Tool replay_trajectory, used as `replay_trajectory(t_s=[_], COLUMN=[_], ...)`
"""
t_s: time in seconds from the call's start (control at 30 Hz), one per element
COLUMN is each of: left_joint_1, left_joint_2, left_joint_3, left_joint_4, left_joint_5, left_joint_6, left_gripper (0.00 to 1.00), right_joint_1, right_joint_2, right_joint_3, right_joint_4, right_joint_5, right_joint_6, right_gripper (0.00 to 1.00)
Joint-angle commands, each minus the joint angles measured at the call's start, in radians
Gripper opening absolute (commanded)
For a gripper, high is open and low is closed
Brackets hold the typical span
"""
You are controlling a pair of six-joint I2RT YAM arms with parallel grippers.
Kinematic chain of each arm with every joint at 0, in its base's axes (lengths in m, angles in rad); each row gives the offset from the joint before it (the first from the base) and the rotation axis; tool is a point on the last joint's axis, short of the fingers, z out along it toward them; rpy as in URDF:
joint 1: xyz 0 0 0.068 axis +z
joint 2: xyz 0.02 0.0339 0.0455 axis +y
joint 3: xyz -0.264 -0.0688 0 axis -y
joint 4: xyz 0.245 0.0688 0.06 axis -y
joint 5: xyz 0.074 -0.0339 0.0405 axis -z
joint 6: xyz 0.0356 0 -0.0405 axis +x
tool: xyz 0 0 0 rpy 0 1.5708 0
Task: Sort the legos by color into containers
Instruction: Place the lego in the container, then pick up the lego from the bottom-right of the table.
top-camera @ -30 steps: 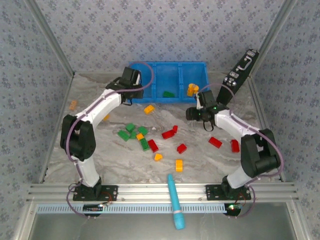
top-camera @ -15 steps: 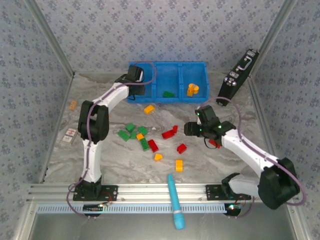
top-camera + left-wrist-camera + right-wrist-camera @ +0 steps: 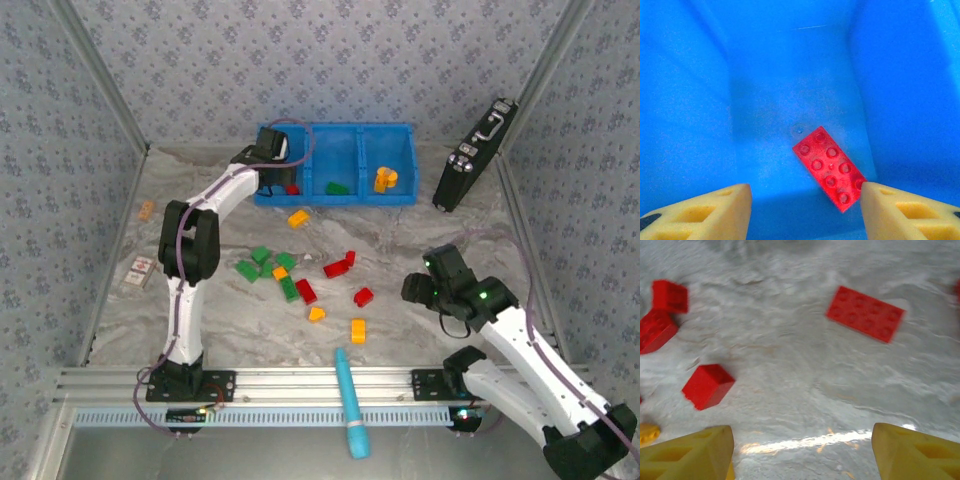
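- The left gripper (image 3: pixel 272 162) is held over the left compartment of the blue bin (image 3: pixel 340 128), which stands at 12 o'clock on the table (image 3: pixel 400 240). In the left wrist view its jaws are parted and empty, and a flat red brick (image 3: pixel 830 167) lies free on the compartment floor just beyond them.
- A green brick (image 3: pixel 337 187) is seen in the middle compartment and yellow-orange bricks (image 3: pixel 385 180) in the right one, so red is judged to belong on the left.
- The right gripper (image 3: pixel 418 290) is lowered toward the table at about 4 o'clock, with its jaws wide and nothing held. In its wrist view a long red brick (image 3: pixel 865 313) lies at 1 o'clock and a small red block (image 3: pixel 707 386) at 10 o'clock.
- The loose legos (image 3: pixel 306 291) are scattered around the table centre: greens at 9 o'clock of the cluster, reds in the middle, orange ones toward 6 o'clock.
- The step in hand is judged to be a red pick-up by the right arm. One brick should be chosen and the jaws centred over it.
- The long red brick lies askew, so the wrist should be turned until the pads close across its short sides.
- The descent should be ended just short of the tabletop, so that the pads are not scraped.
- The left gripper should be raised straight up, clear of the bin walls, before it is swung toward the greens.
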Motion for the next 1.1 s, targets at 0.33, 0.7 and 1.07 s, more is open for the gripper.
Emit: replay_trajectory(t_s=[0.33, 0.7, 1.07], left_joint_1=[0.0, 0.004, 0.026], left_joint_2=[-0.333, -0.669, -0.77], left_joint_3=[-0.126, -0.432, -0.516], left_joint_4=[0.025, 0.044, 0.054], left_joint_5=[0.053, 0.08, 0.058], left_joint_6=[0.172, 0.168, 0.191], left_gripper=[0.65, 0.68, 0.7], right_joint_1=[-0.579, -0.783, -0.707], right_joint_2=[0.208, 0.489, 0.685], right_joint_3=[0.123, 0.104, 0.191], right_joint_4=[-0.042, 0.063, 0.092], right_joint_5=[-0.009, -0.182, -0.04], right_joint_6=[-0.17, -0.289, -0.425], right_gripper=[0.76, 0.77, 0.73])
